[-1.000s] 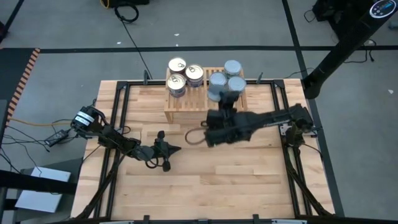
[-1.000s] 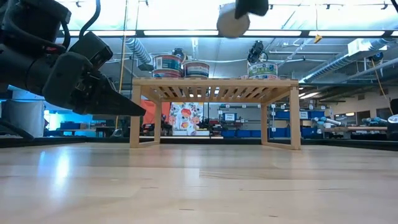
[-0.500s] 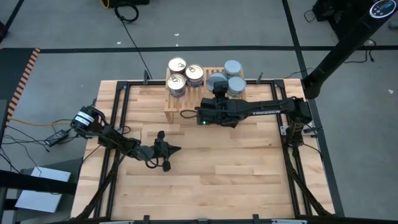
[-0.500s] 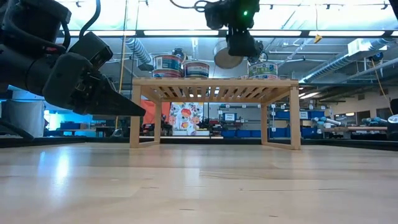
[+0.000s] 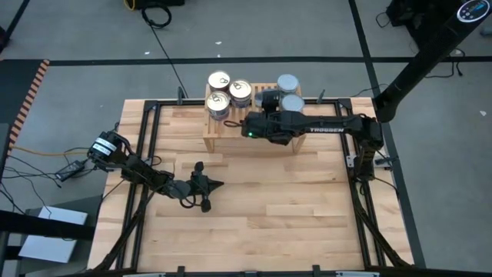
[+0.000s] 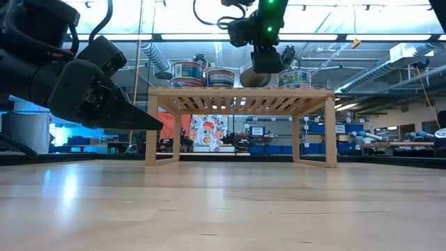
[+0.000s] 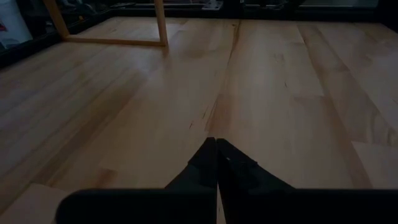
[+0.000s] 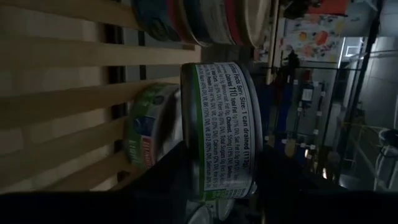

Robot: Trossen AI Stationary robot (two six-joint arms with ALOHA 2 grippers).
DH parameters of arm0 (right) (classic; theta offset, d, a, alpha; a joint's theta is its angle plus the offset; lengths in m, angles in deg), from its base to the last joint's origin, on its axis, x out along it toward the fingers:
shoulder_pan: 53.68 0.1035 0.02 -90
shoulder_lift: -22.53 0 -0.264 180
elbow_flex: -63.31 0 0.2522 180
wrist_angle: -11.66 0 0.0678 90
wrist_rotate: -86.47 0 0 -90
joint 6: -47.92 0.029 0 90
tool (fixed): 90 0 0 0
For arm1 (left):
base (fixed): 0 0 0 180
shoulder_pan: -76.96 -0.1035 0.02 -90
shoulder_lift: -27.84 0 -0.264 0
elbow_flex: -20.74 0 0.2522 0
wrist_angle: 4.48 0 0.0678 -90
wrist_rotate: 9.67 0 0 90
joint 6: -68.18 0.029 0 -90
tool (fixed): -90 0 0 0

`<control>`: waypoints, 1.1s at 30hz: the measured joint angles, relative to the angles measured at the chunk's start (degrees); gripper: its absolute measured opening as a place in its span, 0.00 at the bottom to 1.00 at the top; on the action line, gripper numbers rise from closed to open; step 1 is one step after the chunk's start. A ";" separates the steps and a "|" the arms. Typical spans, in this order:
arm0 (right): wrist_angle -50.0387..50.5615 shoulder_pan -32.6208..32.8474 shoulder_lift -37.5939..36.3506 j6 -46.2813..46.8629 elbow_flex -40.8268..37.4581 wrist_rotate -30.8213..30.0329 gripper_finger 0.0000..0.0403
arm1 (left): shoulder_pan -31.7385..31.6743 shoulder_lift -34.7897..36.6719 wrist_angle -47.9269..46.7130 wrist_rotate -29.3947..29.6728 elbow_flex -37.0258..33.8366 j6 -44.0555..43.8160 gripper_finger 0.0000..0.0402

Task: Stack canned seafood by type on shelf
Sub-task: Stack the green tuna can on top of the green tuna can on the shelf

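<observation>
The right end effector (image 5: 270,100) sits over the slatted top of the shelf (image 5: 217,137), upper middle of the high view, its dark fingers clamped on a short round tin (image 8: 224,130) held roughly upright. In the right wrist view this tin shows a smooth metal rim and a paper label with green edging and fine print. Beside it another tin (image 8: 152,132) with a green-banded label rests on the pale wooden slats, and more tins lie toward the upper part of that picture.

In the high view, two blue-grey silver-topped tins (image 5: 289,92) stand just right of the right end effector, and three pale gold-topped tins (image 5: 225,94) cluster on the shelf's left part. The shelf is light wood, box-like on thin legs, standing at the far edge of the plank surface (image 5: 254,215).

The left end effector (image 5: 217,184) rests low over the surface, lower left of centre in the high view, its two dark tapered fingers pressed together into a point, holding nothing. The surface's boards are smooth and blond, with visible seams and grain.
</observation>
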 joint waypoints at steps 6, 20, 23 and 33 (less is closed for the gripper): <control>-0.72 -1.95 0.00 -1.23 0.00 0.03 0.38 | 0.00 0.00 0.02 0.00 0.00 0.00 0.01; -1.88 -2.95 0.00 -2.31 0.04 2.86 0.65 | 0.00 0.00 0.04 0.00 0.00 0.00 0.01; -1.86 -2.98 0.00 -2.41 0.04 2.83 0.72 | 0.00 0.00 0.04 0.00 0.00 0.00 0.01; -1.72 -4.87 0.00 -2.54 0.04 2.87 0.73 | 0.00 0.00 0.04 0.00 0.00 -0.02 0.01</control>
